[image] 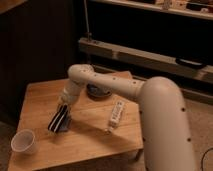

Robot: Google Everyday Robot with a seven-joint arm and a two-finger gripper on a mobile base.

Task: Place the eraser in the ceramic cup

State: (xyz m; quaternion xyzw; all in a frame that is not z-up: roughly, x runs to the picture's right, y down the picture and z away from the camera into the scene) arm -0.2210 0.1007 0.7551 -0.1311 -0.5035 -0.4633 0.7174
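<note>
The eraser point(57, 120), a black oblong block with pale lengthwise stripes, is slanted at the left half of the wooden table point(90, 137). My gripper point(63, 109) is right at the eraser's upper end, reaching down from the white arm; I cannot tell whether it holds the eraser. The ceramic cup point(24, 141), small, whitish and without a handle, stands upright near the table's front left corner, to the lower left of the eraser and apart from it.
A flat blue-grey rectangle point(65, 126) lies beside the eraser's lower end. A dark round bowl point(98, 91) sits at the back of the table behind the arm. A white remote-like bar point(116, 114) lies to the right. A dark shelf unit stands behind.
</note>
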